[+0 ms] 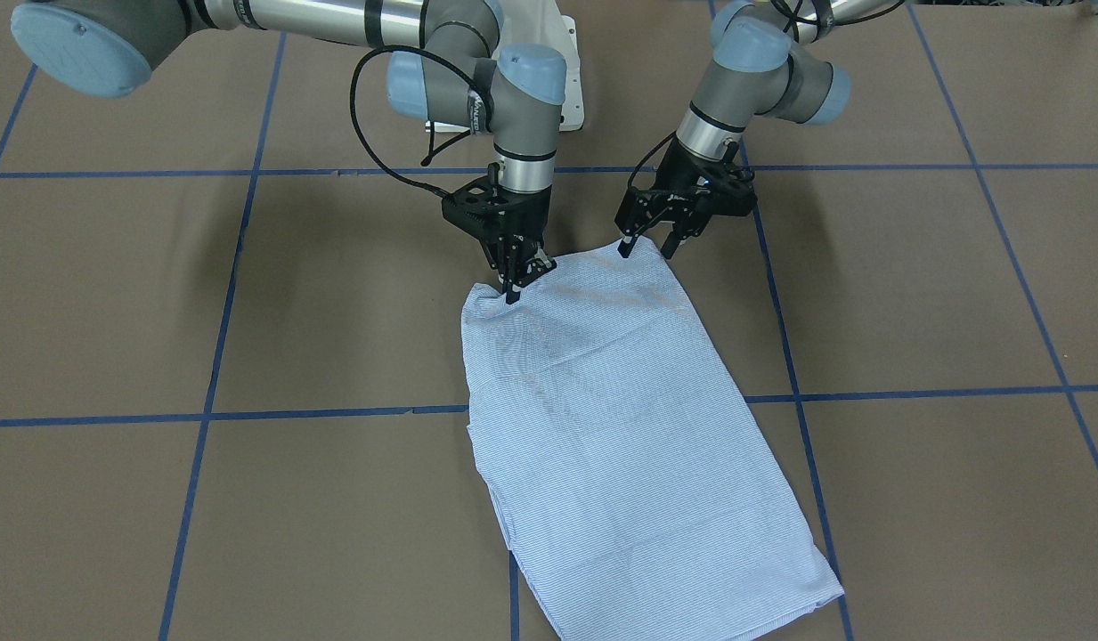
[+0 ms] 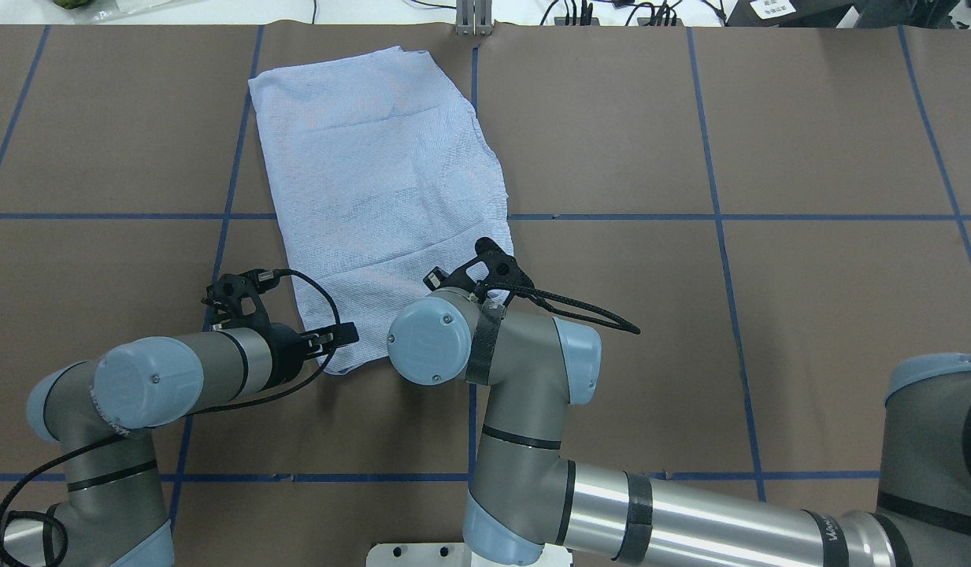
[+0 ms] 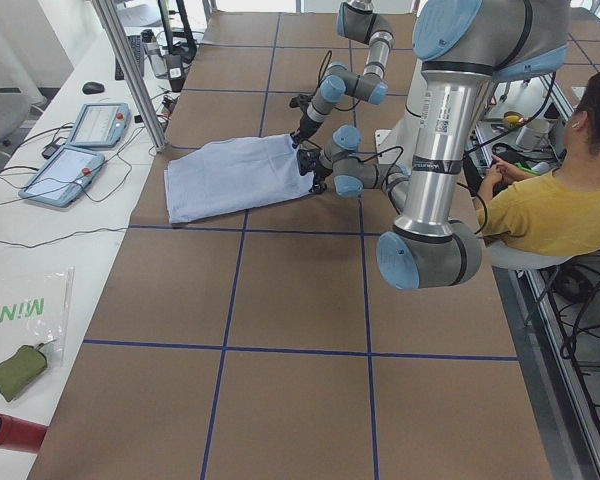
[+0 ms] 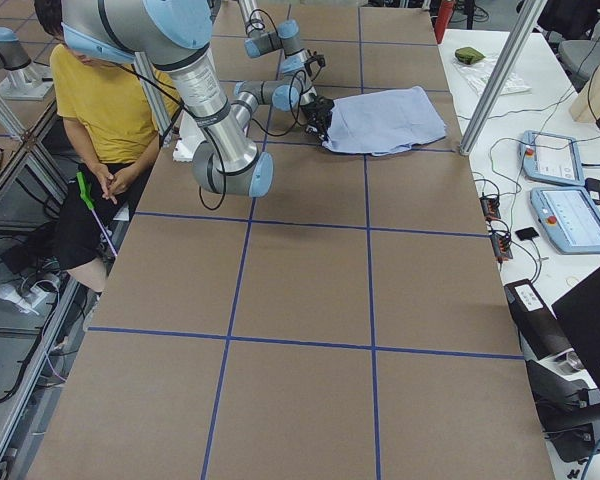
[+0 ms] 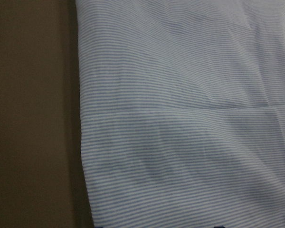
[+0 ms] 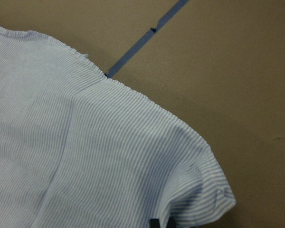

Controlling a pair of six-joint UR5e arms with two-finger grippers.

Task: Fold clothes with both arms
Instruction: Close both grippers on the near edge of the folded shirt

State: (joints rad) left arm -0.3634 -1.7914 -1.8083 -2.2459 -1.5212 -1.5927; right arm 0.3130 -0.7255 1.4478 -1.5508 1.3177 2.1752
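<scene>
The light blue striped shirt [image 1: 620, 427] lies folded into a long flat panel on the brown table, also seen from overhead [image 2: 375, 173]. My right gripper [image 1: 516, 287] is shut on the shirt's near corner, where the cloth puckers. The right wrist view shows that corner [image 6: 85, 156] with the fingertips close together at the frame's bottom edge. My left gripper [image 1: 647, 247] is open, with its fingers spread just over the other near corner. The left wrist view shows flat striped cloth [image 5: 180, 118] and bare brown table at left. Collar, buttons and pocket are hidden.
Blue tape lines [image 1: 210, 414] grid the brown table. The white pedestal base [image 1: 573, 80] stands behind the grippers. A person in a yellow shirt [image 3: 560, 210] sits beside the robot. Tablets [image 3: 80, 150] and a metal post [image 3: 130, 70] stand past the shirt's far end.
</scene>
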